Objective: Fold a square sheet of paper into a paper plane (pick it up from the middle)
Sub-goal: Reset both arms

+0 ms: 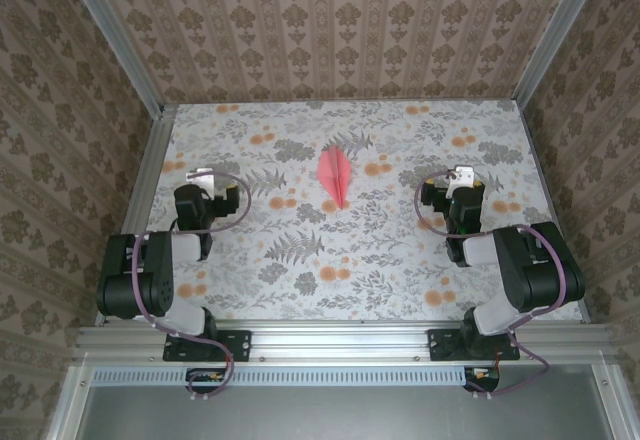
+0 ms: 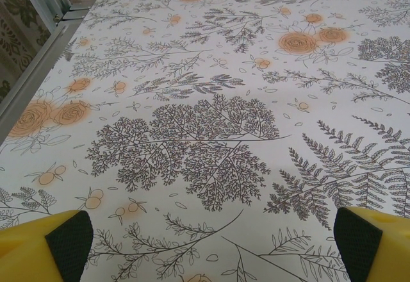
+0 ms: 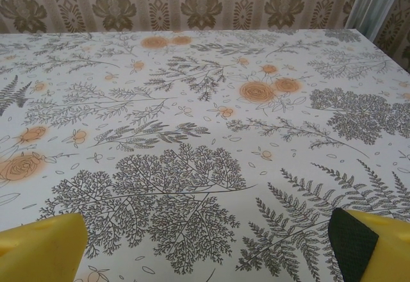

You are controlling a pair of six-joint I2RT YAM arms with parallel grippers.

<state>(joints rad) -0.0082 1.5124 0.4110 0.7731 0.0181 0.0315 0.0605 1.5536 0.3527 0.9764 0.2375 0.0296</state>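
The slim salmon-pink paper plane (image 1: 334, 177) lies folded at upper centre of the frame, left gripper (image 1: 203, 176) and right gripper (image 1: 463, 173) spread wide, empty, well apart from it, so the job has yet to start with the plane still to grasp.

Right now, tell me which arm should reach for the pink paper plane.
Right, marginally: the paper plane lies a touch nearer the right hand; the left hand is equally open and empty.

paper plane (image 1: 335, 176) | salmon-pink, slim folded dart with central ridge | lying flat, long axis running near to far | middle of the flower-print desk (image 1: 300, 260), between both arms, untouched
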